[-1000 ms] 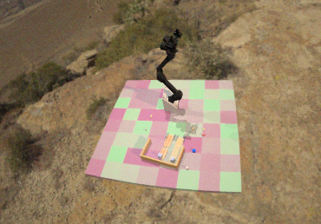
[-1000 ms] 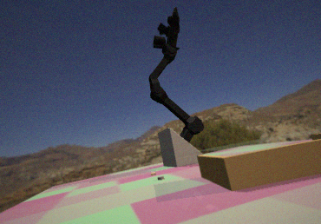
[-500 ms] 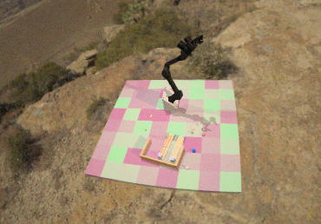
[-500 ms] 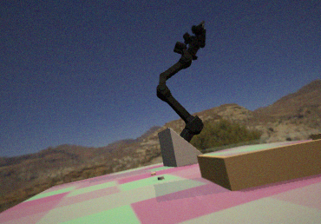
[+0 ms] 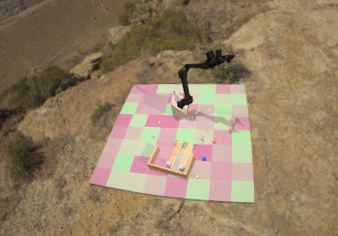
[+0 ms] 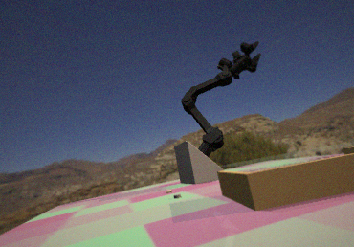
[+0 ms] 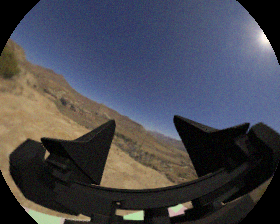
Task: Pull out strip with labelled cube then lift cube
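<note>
My gripper is open and empty, raised high above the mat and well away from the tray. The orange tray stands on the mat, with walls at its left, front and right in the top view. In it lie an orange strip on the left, which looks interrupted partway, and a paler orange strip on the right. A pale cube is at the left strip's front end and another pale cube at the right one's. Labels are too small to read. The tray's inside is hidden in the exterior view.
A pale wedge-shaped block stands beside the arm's base. A blue piece lies right of the tray. A red piece and small tan pieces lie behind it, near a beige patch. Other small bits are scattered on the checkered mat.
</note>
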`<state>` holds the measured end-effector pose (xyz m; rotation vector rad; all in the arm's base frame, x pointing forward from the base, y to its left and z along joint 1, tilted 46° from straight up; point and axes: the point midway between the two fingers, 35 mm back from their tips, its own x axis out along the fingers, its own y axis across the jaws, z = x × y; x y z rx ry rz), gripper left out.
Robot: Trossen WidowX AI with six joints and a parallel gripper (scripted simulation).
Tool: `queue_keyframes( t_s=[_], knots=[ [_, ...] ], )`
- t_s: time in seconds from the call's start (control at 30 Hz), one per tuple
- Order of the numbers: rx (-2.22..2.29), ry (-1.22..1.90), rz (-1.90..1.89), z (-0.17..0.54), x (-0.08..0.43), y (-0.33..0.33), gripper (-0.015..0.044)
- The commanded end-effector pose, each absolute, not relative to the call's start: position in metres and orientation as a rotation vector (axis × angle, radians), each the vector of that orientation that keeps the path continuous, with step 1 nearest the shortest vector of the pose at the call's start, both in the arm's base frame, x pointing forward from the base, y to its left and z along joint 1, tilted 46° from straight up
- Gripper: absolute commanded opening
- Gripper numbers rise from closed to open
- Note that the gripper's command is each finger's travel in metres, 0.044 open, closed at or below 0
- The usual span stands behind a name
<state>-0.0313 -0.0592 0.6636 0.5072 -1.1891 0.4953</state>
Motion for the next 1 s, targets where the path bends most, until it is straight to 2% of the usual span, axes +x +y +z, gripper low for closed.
queue_keyframes(
  t_s=[0.0,0.17,0.5,0.73,0.97],
  knots=[
    [0.36,-1.093,0.481,0.654,0.01,-0.006,0.04],
    [0.232,-0.991,0.457,0.637,0.057,0.033,0.04],
    [0.039,-0.668,0.446,0.564,0.193,0.083,0.04],
    [-0.002,-0.4,0.416,0.484,0.282,0.072,0.04],
    [0.045,-0.134,0.369,0.392,0.344,0.031,0.04]
  ],
)
